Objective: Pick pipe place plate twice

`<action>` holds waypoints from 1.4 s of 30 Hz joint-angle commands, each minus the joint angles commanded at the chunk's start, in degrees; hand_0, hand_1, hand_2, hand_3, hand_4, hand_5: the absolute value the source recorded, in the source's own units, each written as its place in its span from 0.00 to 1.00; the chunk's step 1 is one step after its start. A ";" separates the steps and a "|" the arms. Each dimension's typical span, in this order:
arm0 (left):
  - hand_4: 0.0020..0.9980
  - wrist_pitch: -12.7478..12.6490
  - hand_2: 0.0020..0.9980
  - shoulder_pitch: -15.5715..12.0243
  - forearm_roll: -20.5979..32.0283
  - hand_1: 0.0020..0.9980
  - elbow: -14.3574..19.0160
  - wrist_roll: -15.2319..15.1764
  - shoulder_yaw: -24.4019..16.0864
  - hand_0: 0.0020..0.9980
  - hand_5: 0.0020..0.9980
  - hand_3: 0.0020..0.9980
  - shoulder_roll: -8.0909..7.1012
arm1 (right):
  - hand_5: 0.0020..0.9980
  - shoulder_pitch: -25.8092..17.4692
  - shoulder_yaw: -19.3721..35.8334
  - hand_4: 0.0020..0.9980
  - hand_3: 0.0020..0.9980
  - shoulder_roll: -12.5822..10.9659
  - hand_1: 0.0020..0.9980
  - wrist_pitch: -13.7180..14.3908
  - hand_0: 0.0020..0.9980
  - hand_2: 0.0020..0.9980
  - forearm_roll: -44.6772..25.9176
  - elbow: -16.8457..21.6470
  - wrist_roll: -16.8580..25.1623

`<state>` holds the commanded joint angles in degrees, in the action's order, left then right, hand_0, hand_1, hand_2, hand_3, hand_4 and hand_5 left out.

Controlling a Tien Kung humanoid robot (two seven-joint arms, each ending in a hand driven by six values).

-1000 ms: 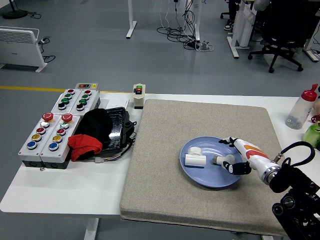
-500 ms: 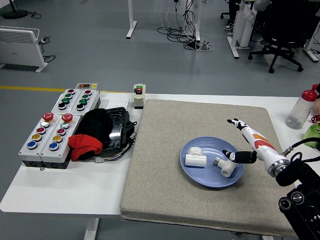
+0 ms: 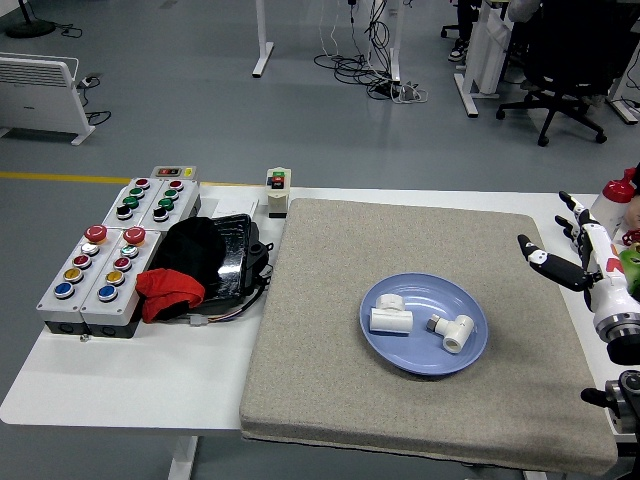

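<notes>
A white table (image 3: 150,385) fills the lower part of the view, seen from above on the robot's side. At its far left sit grey control boxes (image 3: 120,245) studded with red, green, yellow, blue and black push buttons. Just right of them lies a heap of black gear (image 3: 215,255) with a red cloth (image 3: 168,292) at its near left edge. Farther back, close to the far edge of the table, stands a small beige switch box (image 3: 277,191) with a red and a green button on top.

A large grey-beige mat (image 3: 320,350) covers the right half of the table. Near the mat's centre rests a round blue plate (image 3: 423,323). Two white pipe fittings lie inside it: the left pipe (image 3: 390,313) toward the plate's left side, and the right pipe (image 3: 453,331), an elbow with a metal end, toward its right side. They lie close but apart.

At the right edge of the view, the robot's right hand (image 3: 590,258) hovers above the mat's right border, well apart from the plate, fingers spread wide and holding nothing. Behind it stands a clear bottle with a red cap (image 3: 612,200).
</notes>
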<state>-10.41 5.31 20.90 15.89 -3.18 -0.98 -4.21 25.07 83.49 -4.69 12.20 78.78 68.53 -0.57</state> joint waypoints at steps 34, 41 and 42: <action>0.25 -0.05 0.68 -0.21 -0.74 0.66 0.00 0.19 -0.34 0.69 1.00 0.61 -0.06 | 0.44 -3.87 8.41 0.66 0.91 1.45 0.86 1.66 0.92 0.99 -25.68 0.00 -0.04; 0.25 0.02 0.68 -0.14 -0.70 0.66 0.03 0.13 -0.24 0.69 1.00 0.61 -0.12 | 0.47 -3.98 8.71 0.64 0.90 1.54 0.86 1.94 0.91 0.99 -25.98 0.00 0.01; 0.25 0.02 0.68 -0.13 -0.75 0.66 0.03 0.14 -0.26 0.69 1.00 0.61 -0.12 | 0.47 -4.00 8.73 0.64 0.90 1.56 0.86 1.99 0.91 0.99 -26.11 -0.01 0.04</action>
<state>-10.39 5.18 20.15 15.93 -3.04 -1.24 -4.33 21.07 92.22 -3.13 14.20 52.67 68.52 -0.52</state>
